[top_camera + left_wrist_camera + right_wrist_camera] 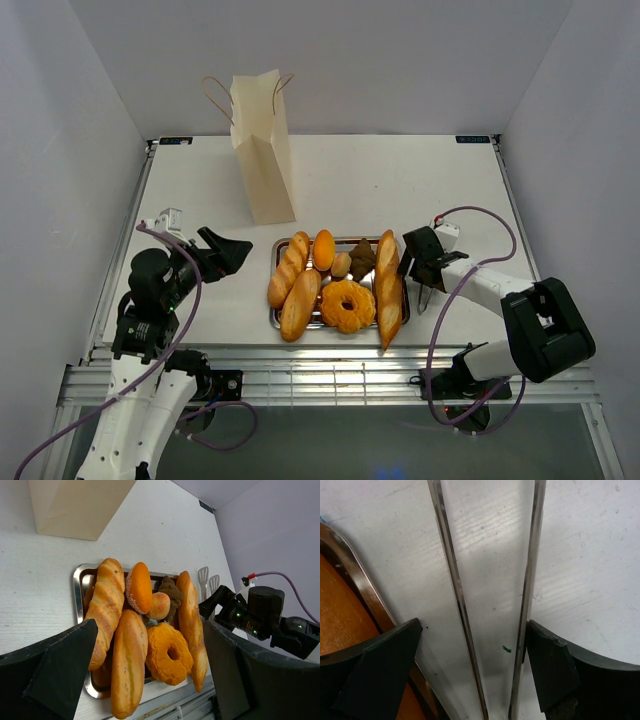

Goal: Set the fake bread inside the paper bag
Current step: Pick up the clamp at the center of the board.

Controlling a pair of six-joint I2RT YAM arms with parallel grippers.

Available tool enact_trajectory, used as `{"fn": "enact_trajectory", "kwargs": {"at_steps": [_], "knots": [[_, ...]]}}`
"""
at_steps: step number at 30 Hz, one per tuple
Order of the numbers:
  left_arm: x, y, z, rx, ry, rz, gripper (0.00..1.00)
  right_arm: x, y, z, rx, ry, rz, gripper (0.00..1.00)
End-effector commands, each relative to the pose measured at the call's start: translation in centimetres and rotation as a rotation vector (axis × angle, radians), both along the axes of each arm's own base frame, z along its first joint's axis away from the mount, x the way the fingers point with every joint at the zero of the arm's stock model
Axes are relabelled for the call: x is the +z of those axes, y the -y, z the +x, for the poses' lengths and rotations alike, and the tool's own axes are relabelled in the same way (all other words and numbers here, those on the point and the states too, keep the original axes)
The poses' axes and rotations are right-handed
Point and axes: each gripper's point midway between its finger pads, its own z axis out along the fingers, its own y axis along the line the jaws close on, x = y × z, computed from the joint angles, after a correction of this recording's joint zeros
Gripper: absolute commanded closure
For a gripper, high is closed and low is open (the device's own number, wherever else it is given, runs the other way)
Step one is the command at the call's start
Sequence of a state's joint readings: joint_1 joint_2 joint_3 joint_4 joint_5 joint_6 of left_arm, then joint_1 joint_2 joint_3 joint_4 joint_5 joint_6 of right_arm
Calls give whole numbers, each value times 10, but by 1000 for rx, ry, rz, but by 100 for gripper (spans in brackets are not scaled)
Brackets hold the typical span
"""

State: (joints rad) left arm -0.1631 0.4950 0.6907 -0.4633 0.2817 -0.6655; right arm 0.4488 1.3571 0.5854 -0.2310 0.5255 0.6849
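**Bench** [400, 180]: white and flat, with walls on the left, right and far sides.

**Bag** [265, 150]: stands upright on the far part of the bench, left of centre. Its mouth faces up and the cord handles splay to both sides. It sits beyond the far-left corner of the tray [276, 300], apart from it.

**Bread** [323, 248]: every piece lies heaped on the tray, near-centre between the two arms.
- Twisted baguette [290, 265]: along the left side.
- Plain loaf [300, 305]: near-left corner, leaning on the twisted baguette.
- Doughnut [348, 305]: near-centre.
- Dark pastry [362, 258]: far-centre, beside a small round roll.
- Long baguette [388, 290]: along the right side. Its near tip projects past the tray's near rim.

**Tongs** [424, 295]: lie on the bench just right of the tray, roughly parallel to the long baguette. The flat ends point far.

**Left tool** [232, 252]: left of the tray and aimed at it. The fingers are wide apart with nothing gripped.

**Right tool** [474, 625]: right of the tray, pointing down over the tongs. The fingers are apart and straddle both steel arms.
- Tray-side finger [380, 675]: clear of the nearer arm.
- Other finger [565, 675]: just beside the second arm. Contact cannot be determined.
- The tongs are not clamped.
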Motion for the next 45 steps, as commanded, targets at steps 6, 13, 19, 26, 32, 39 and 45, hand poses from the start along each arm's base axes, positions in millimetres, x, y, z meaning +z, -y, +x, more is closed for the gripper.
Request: {"fn": "enact_trajectory", "kwargs": {"at_steps": [6, 13, 19, 26, 32, 39, 45], "knots": [[3, 2, -7, -18, 19, -6, 3, -28, -10, -13, -27, -51, 48, 10], [1, 3, -8, -24, 12, -8, 3, -32, -2, -23, -60, -75, 26, 10], [-2, 4, -8, -32, 5, -13, 3, -32, -2, -29, -50, -63, 48, 64], [1, 5, -10, -42, 12, -13, 3, -15, -1, -25, -38, -1, 61, 85], [6, 4, -9, -41, 17, 3, 3, 41, -8, -7, 50, 119, 69, 92], [25, 3, -9, -32, 45, 2, 3, 116, -64, -2, 381, 215, 306, 92], [30, 4, -7, -33, 45, -7, 3, 140, -100, -14, 541, 188, 482, 90]]}}
